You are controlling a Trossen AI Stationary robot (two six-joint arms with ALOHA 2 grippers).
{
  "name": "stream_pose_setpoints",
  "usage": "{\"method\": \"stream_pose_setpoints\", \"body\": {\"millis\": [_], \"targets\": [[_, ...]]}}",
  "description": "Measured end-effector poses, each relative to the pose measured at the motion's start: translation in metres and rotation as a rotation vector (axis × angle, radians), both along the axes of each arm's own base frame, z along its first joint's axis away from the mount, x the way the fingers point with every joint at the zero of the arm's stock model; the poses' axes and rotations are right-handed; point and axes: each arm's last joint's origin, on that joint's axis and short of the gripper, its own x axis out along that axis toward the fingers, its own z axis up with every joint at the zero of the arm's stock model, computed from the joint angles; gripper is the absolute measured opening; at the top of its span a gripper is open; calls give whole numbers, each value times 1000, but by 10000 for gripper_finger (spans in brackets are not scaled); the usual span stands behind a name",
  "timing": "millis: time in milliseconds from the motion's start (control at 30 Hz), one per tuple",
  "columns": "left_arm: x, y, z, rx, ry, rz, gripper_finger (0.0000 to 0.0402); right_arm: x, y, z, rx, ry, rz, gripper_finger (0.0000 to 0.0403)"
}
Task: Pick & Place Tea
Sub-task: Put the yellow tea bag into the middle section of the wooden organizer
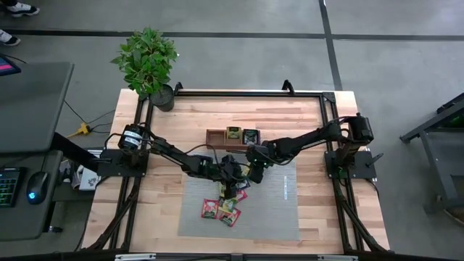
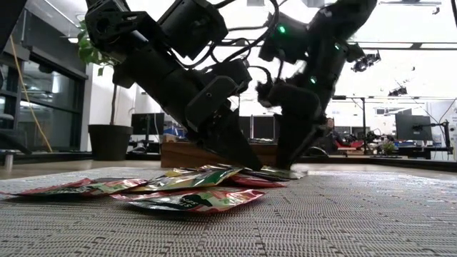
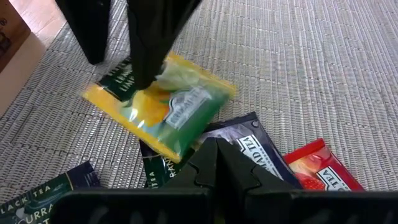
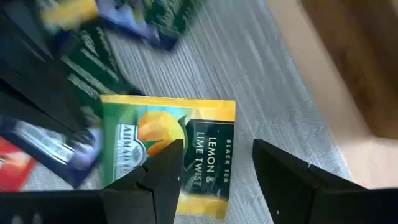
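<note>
Between the two hands, on the grey mat (image 1: 275, 210) in the middle of the worktop (image 1: 319, 145), lies a yellow-and-green lemon and lime sachet (image 4: 180, 149). The right hand (image 4: 214, 171) is down over it with its fingers apart, one finger resting on the sachet's printed face and the other just beside its edge on the mat; it is not clamped on anything. The left hand (image 3: 216, 163) hovers low and close on the other side with its fingers together, holding nothing. Directly beneath the left hand sit a dark blue sachet, partly under the lemon one, and a red sachet, with a dark green black-tea sachet (image 3: 43, 196) off to the side. Nearer the mat's front edge, more sachets (image 1: 221, 209) lie in a loose overlapping cluster. Beyond both hands stands the brown wooden tray (image 1: 216, 136), with sachets already in two of its compartments.
</note>
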Motion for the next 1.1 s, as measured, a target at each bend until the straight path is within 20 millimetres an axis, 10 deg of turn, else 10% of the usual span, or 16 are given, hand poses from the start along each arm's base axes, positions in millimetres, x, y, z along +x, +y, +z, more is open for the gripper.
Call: {"method": "stream_pose_setpoints", "body": {"millis": [367,733,1100], "targets": [[-1,0,-1,-2,19,-1,1,-14,0,-18,44,-21,-31,174],[-1,0,-1,-11,19,5,1,-15,0,-20,40,-10,-7,11],[-1,0,-1,-15,20,7,1,-16,0,-8,35,-58,3,1]]}}
